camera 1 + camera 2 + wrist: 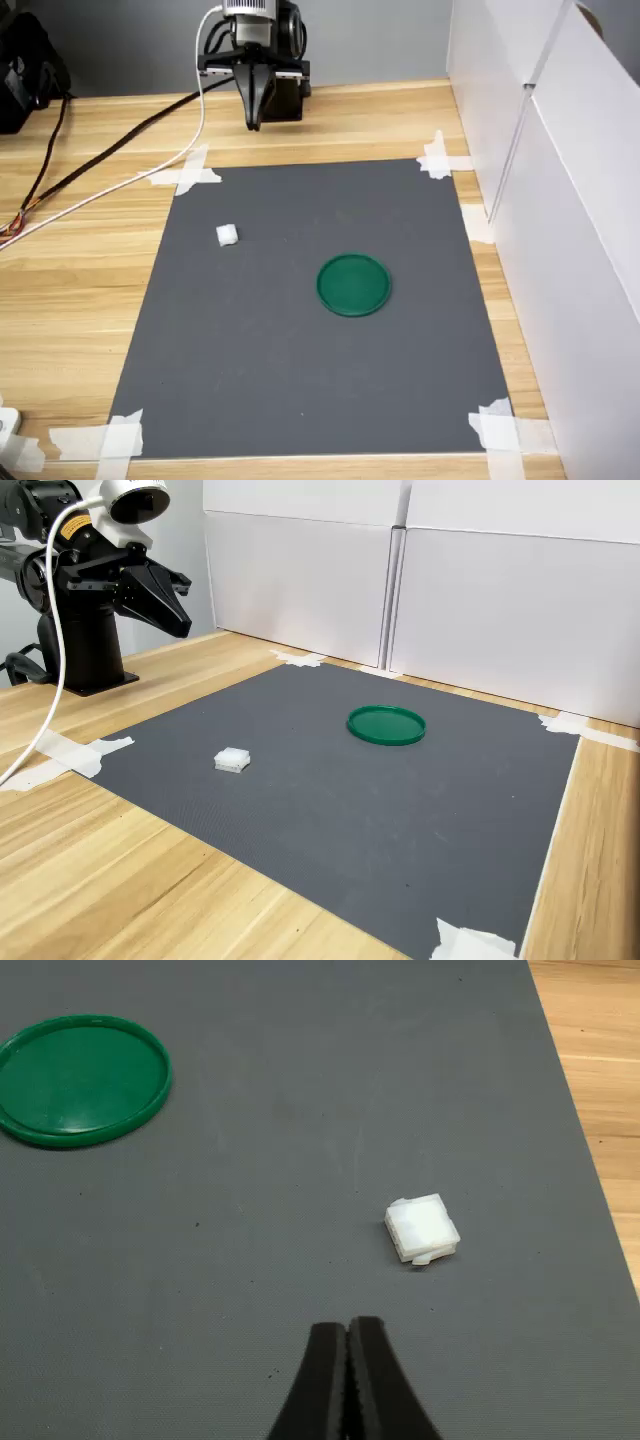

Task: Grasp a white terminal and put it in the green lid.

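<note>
**Operator:** What is the present condition?

**Technician:** The end effector (254, 122) hangs in the air above the far edge of the grey mat (300, 400), its two black fingers (322, 1385) pressed together and holding nothing. The white terminal (227, 235) lies on the mat, toward the first exterior view's left, well apart from the end effector. The green lid (353, 285) lies flat near the mat's centre, empty, well apart from the terminal.

**Operator:** Which step is in hand?

**Technician:** By my judgement, the approach to the terminal. No grasp has been made.

**Operator:** How should it be done well?

**Technician:** Spread the fingers before descending, never during contact. In the wrist view the terminal (423, 1228) sits to one side of the finger line, so centre the end effector over it first. The piece lies slightly turned on the mat; rotate the wrist until the fingers face two flat, opposite sides. Descend straight down so one finger passes on each side, stopping just clear of the mat.

**Operator:** What could go wrong?

**Technician:** The piece is small and probably light. An off-centre closure would likely push it aside or tip it. Close slowly and lift vertically before travelling to the lid (386, 724).
</note>
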